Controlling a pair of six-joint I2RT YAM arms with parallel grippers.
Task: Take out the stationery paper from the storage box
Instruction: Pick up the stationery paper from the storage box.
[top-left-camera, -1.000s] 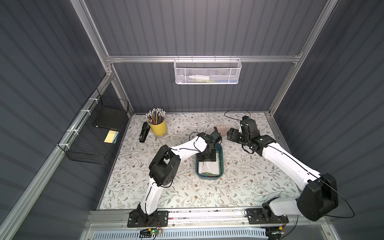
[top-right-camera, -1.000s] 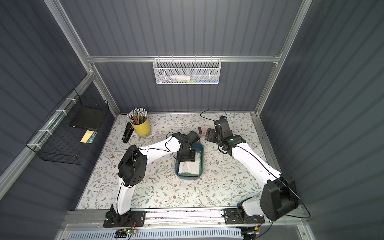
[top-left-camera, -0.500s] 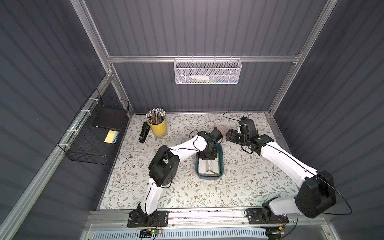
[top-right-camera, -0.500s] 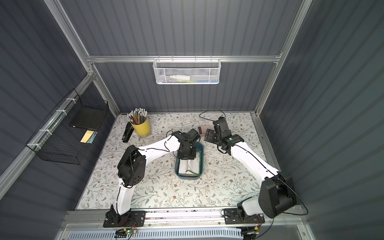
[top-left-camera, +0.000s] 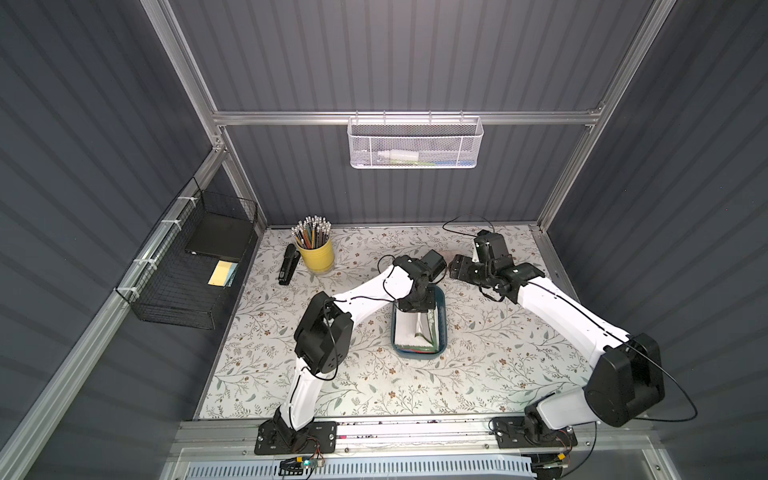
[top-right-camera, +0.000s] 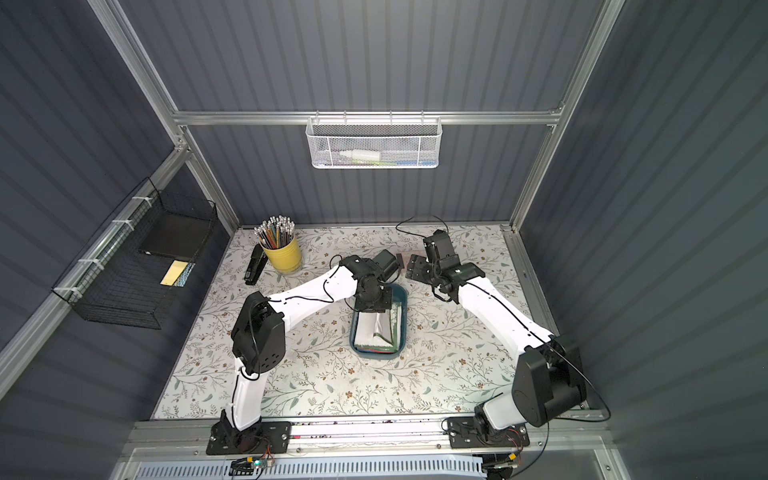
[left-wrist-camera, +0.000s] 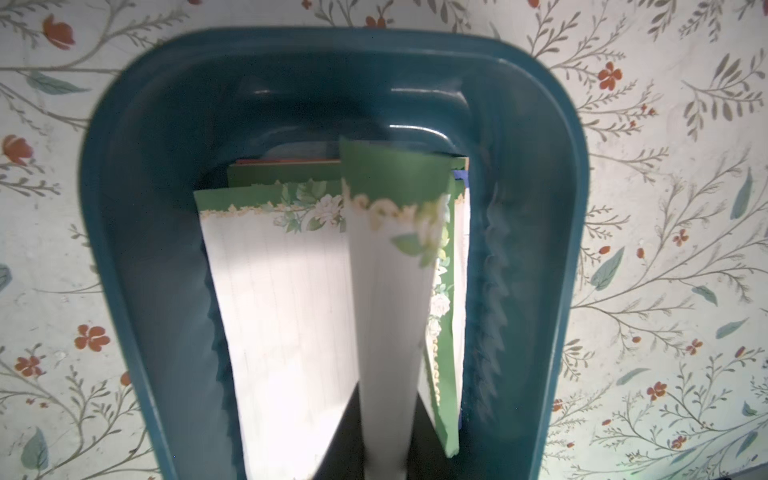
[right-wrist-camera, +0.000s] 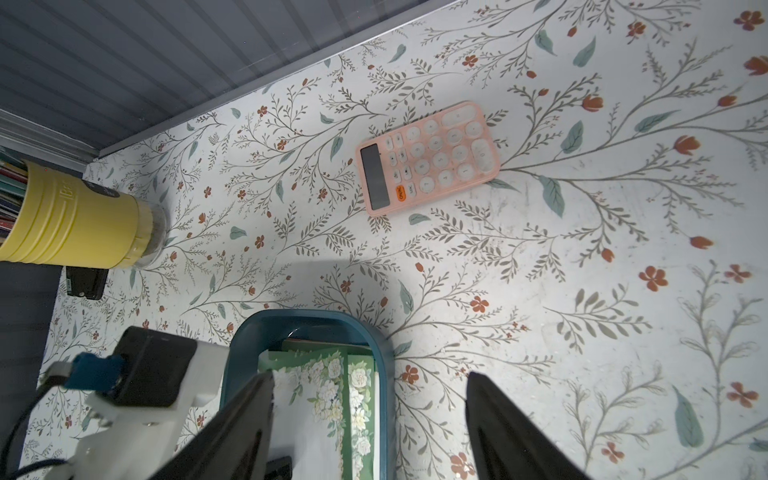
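risk: your left gripper (left-wrist-camera: 382, 451) pinches a buckled ridge of the top green-bordered stationery sheet (left-wrist-camera: 390, 291) inside the teal storage box (left-wrist-camera: 124, 249); a quick lift may tear it or drag neighbours. right gripper (right-wrist-camera: 369, 376) stands apart, far right.

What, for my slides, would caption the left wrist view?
Left gripper pinches a green-bordered sheet, bowing it up off the stack in the teal box.

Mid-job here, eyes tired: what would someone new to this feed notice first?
The green-bordered stationery paper humped up into a ridge between the jaws of the left gripper, inside the teal storage box mid-table. Next, the yellow pencil cup at the back left and the pink calculator near the back wall, beyond the open right gripper.
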